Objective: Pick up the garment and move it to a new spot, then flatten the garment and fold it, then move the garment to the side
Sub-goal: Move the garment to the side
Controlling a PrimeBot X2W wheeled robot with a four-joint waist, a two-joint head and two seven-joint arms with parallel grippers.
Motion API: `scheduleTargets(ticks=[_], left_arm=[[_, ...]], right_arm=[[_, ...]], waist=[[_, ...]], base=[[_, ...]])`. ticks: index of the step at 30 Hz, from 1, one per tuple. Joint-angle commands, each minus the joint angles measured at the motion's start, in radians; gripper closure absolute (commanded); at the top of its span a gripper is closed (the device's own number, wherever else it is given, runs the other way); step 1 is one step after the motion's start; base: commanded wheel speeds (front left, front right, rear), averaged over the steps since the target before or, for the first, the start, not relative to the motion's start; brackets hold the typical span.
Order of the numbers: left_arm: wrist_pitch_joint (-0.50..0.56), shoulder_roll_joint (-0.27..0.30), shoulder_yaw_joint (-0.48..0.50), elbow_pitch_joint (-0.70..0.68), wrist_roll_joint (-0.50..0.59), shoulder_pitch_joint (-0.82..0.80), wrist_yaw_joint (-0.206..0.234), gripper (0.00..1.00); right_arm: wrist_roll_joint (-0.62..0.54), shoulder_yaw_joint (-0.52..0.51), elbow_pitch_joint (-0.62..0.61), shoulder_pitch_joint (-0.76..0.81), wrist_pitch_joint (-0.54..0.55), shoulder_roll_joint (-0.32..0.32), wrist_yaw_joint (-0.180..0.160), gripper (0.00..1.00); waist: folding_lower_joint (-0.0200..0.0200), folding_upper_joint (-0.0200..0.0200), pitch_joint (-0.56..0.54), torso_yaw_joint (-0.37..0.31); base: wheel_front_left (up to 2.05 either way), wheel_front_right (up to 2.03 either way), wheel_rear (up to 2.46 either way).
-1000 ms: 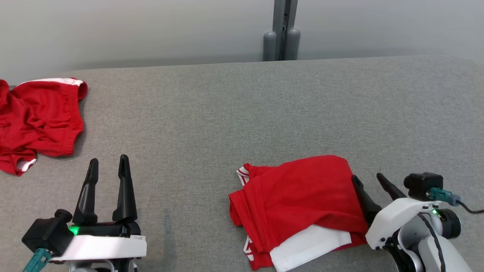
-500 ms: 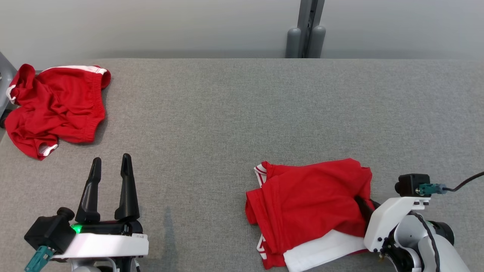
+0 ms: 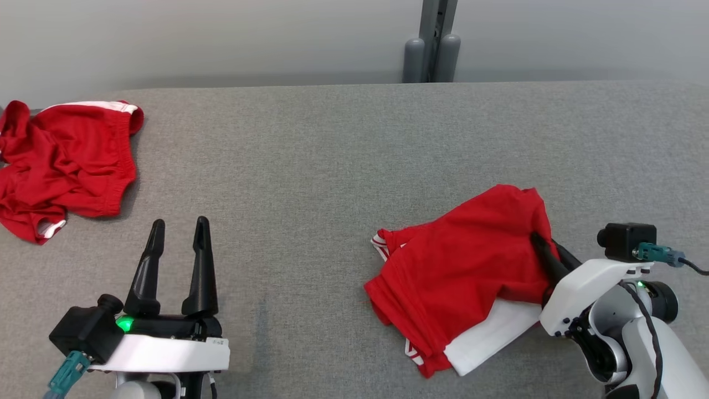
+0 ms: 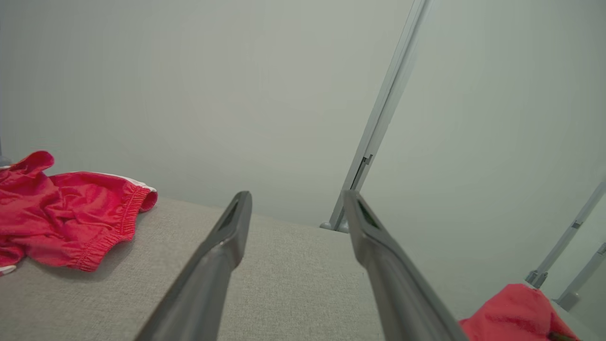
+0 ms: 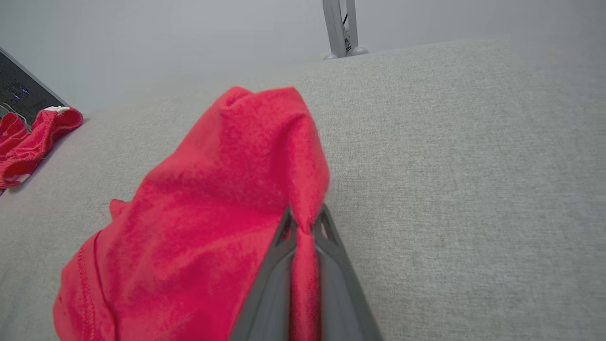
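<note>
The right gripper [image 5: 305,225] pinches an edge of the garment [image 3: 465,266] between its fingers, likely for lifting. The left gripper [image 3: 180,224] idles, fingers wide.

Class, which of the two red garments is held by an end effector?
The right-hand red garment, pinched in the right end effector; the left garment lies untouched.

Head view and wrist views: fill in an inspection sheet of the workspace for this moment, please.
Surface: grey fabric-covered table.
Job's things: red garment with a white panel, bunched, right side lifted.
Clutter: second red garment crumpled at the far left.
Pincers: left pincer open, empty; right pincer shut on the red garment's right edge.
Cables: teal-plugged cable at the right wrist, clear of the cloth.
Surroundings: pale wall, grey post behind the table.
</note>
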Motion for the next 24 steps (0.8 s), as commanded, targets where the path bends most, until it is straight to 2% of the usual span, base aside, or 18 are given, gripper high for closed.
scheduleTargets(ticks=[1,6,18,24], left_arm=[[0.000,0.003,-0.005,-0.003,0.006,-0.016,-0.007,0.00],[0.000,0.003,-0.032,-0.002,0.020,-0.039,-0.023,0.00],[0.000,0.004,-0.079,0.015,0.045,-0.085,-0.046,0.00],[0.000,0.004,-0.089,0.021,0.060,-0.097,-0.053,0.00]], right_arm=[[0.001,0.002,-0.007,-0.015,-0.020,-0.013,0.000,1.00],[0.004,0.003,-0.002,-0.037,-0.091,-0.016,0.000,1.00],[0.009,0.020,0.036,-0.081,-0.228,-0.022,0.000,1.00],[0.037,0.044,0.058,-0.104,-0.284,-0.031,0.000,1.00]], waist=[[0.0000,0.0000,0.004,-0.012],[0.0000,0.0000,0.017,-0.059],[0.0000,0.0000,0.064,-0.239],[0.0000,0.0000,0.077,-0.306]], base=[[0.00,0.00,0.00],[0.00,0.00,0.00],[0.00,0.00,0.00],[0.00,0.00,0.00]])
